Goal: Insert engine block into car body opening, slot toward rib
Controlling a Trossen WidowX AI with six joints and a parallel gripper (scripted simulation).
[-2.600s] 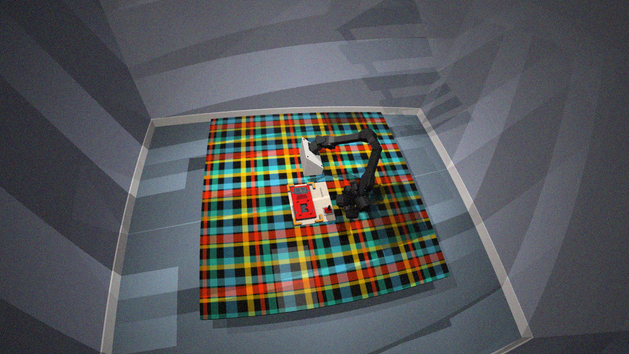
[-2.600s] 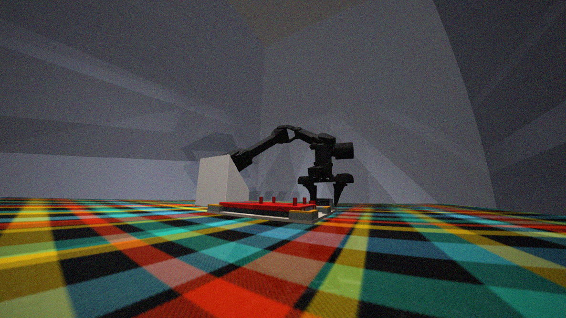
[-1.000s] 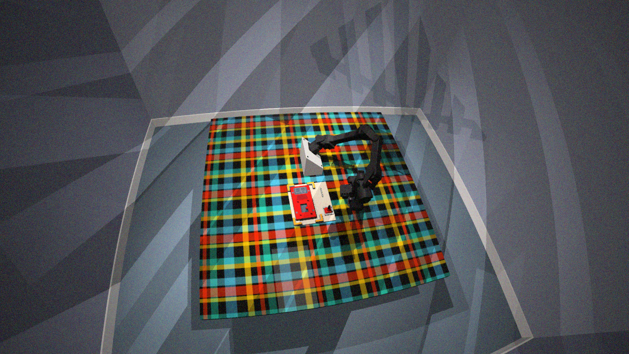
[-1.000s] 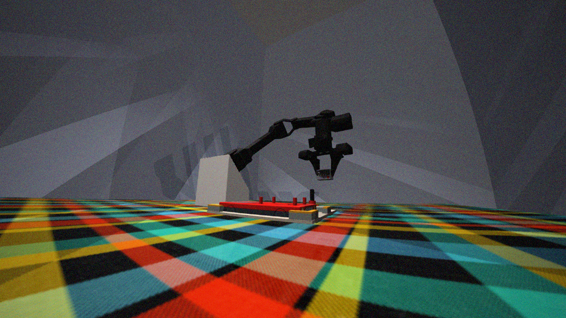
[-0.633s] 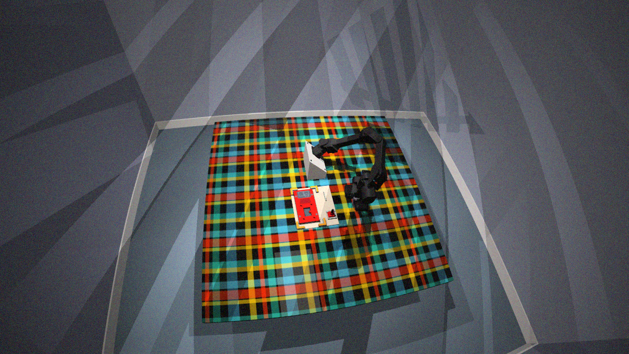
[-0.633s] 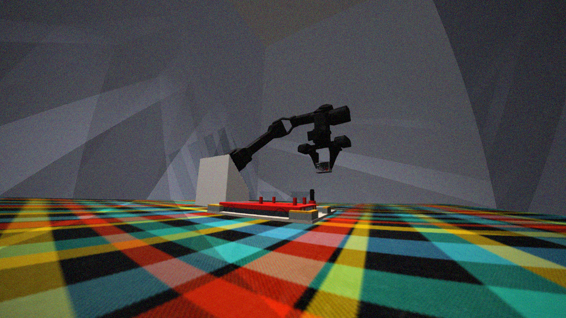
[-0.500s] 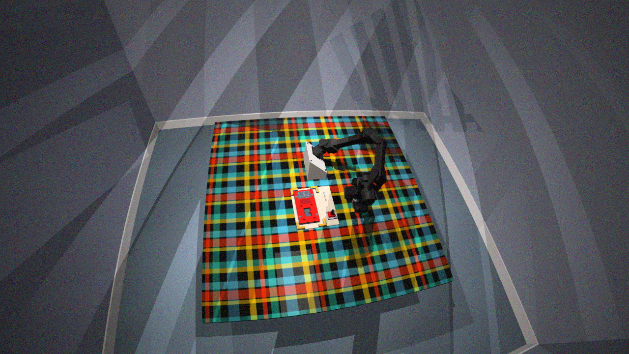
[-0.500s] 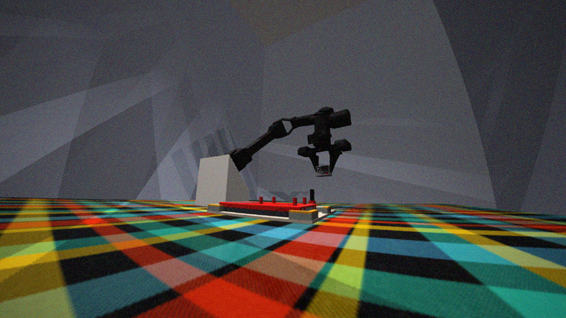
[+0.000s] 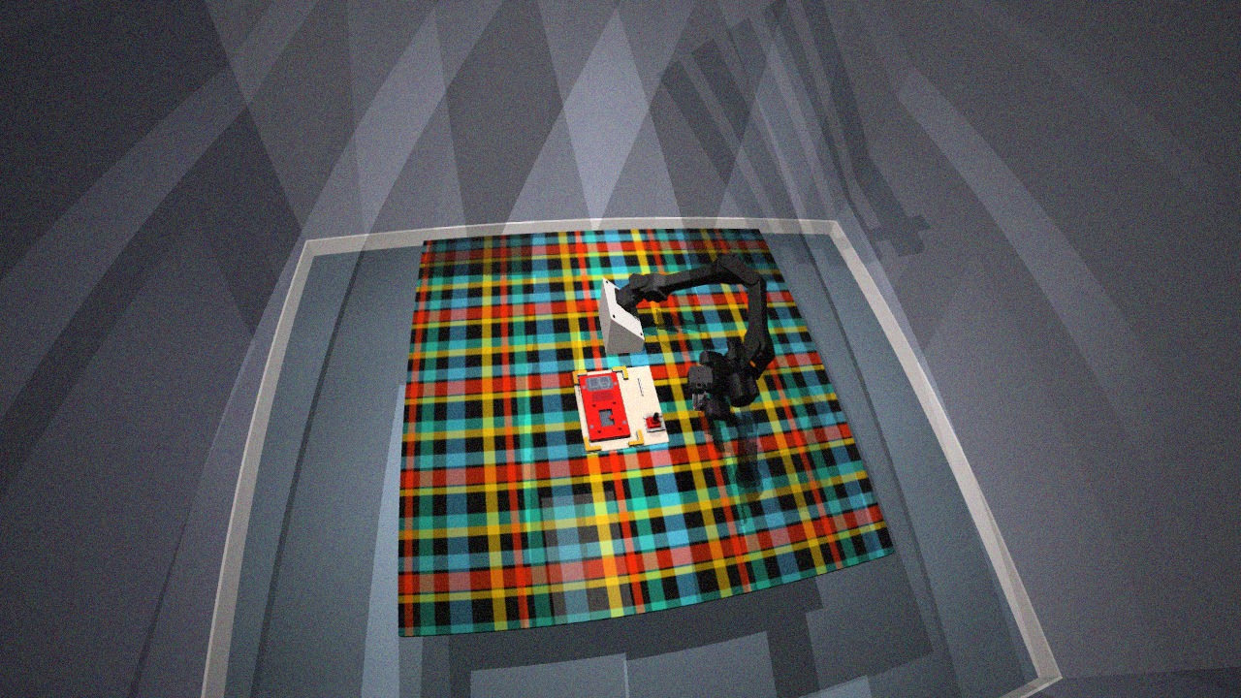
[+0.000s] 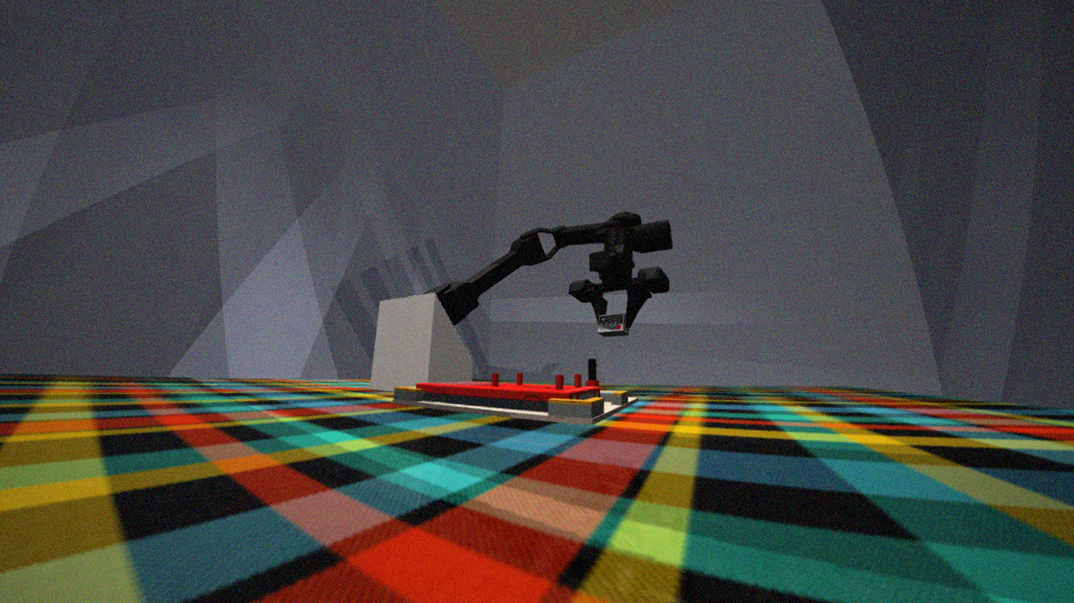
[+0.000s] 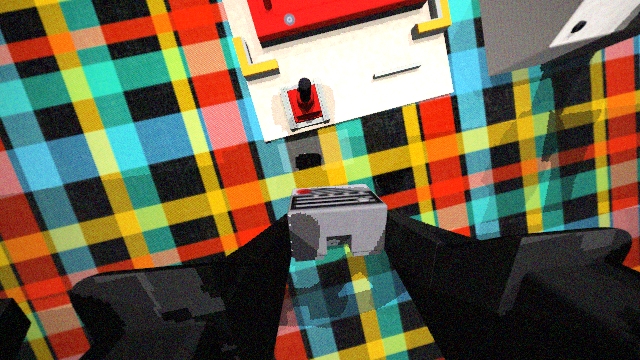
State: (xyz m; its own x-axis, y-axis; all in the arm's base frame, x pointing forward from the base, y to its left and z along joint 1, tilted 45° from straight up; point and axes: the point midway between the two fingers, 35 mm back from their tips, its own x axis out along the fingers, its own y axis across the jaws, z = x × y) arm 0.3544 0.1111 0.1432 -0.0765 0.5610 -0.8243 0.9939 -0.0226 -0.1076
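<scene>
My gripper point(image 10: 614, 322) point(image 11: 332, 216) is shut on the grey engine block point(image 10: 612, 326) point(image 11: 338, 232), holding it in the air beyond the white board's edge. The block has black ribbing and a red spot on top. A small notch shows low on its face at the bottom of the wrist view. The red car body point(image 9: 596, 406) point(image 10: 471, 390) point(image 11: 340, 15) lies on the white board point(image 9: 642, 403) point(image 11: 350, 92). Its opening shows in the top view, toward the body's nearer end; the rib inside is too small to make out. In the wrist view the opening is out of frame.
A red piece with an upright black post point(image 9: 653, 423) point(image 10: 592, 371) point(image 11: 304, 92) stands on the board between block and body. Yellow-topped corner brackets point(image 9: 637, 438) point(image 11: 262, 68) surround the body. Short red pegs rise from it. The arm's pale base point(image 9: 622, 336) point(image 10: 405, 342) point(image 11: 515, 35) stands behind the board.
</scene>
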